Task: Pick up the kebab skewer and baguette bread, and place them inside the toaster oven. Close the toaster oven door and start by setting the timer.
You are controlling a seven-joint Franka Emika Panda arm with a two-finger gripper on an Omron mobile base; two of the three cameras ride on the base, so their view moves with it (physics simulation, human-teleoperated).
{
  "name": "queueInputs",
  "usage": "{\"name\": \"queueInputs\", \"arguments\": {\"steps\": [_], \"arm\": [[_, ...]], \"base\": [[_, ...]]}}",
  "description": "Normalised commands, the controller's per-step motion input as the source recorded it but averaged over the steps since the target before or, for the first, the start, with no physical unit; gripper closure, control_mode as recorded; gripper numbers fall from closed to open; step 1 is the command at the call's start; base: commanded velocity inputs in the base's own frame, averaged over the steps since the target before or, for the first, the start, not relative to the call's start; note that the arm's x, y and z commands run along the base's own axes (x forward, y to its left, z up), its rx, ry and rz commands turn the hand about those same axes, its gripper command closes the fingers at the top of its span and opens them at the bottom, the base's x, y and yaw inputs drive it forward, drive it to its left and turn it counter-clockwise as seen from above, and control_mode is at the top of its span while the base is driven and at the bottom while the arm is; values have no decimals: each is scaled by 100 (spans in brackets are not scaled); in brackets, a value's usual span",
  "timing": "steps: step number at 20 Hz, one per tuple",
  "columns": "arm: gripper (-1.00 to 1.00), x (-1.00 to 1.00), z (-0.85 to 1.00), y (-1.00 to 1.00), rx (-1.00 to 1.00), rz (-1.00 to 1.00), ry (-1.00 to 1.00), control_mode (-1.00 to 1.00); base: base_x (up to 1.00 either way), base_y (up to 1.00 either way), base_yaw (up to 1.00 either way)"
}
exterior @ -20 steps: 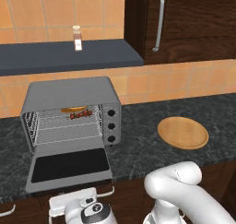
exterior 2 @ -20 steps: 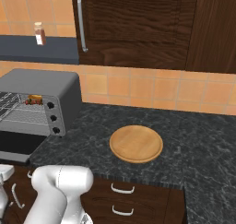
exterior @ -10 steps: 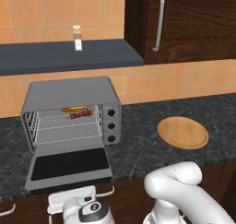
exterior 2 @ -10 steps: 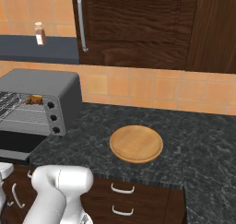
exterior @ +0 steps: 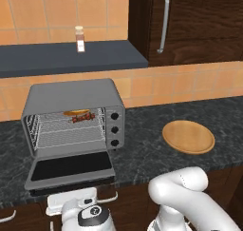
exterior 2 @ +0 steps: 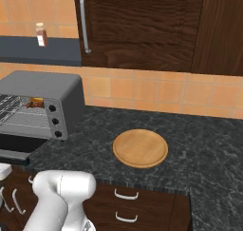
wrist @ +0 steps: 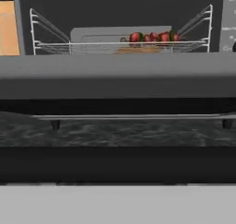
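Observation:
The toaster oven (exterior: 71, 94) stands on the counter with its door (exterior: 71, 166) dropped flat. On its wire rack lie the kebab skewer (exterior: 84, 117) and, just behind it, the golden baguette bread (exterior: 76, 112). My gripper (exterior: 72, 195) hangs low before the counter edge, just under the door's front edge, open and holding nothing. The hand view looks along the door (wrist: 118, 80), with its bar handle (wrist: 129, 117) below the door's edge and the skewer (wrist: 154, 37) and bread (wrist: 138, 49) beyond. From the right, the oven (exterior 2: 47, 90) and skewer (exterior 2: 34, 101) sit at the left.
Three black knobs (exterior: 114, 129) run down the oven's right panel. A round wooden board (exterior: 188, 136) lies on the counter to the right. A spice bottle (exterior: 80, 39) stands on the shelf above. Drawer fronts with handles (exterior 2: 126, 195) sit under the counter.
My hand has shifted only slightly in front of the open door. The skewer and the bread have stayed where they were, but the door's front edge has risen a little.

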Motion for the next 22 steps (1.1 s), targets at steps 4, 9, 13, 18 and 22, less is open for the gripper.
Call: {"name": "queueInputs", "arguments": {"steps": [4,9,13,18,22], "arm": [[-100,36,58,0,2,0,0,-100],[-100,44,52,0,4,0,0,-100],[-100,51,41,0,4,0,0,-100],[-100,56,32,0,5,0,0,-100],[-100,58,28,0,4,0,0,-100]], "base": [[0,0,0],[0,0,0],[0,0,0],[0,0,0],[0,0,0]]}}
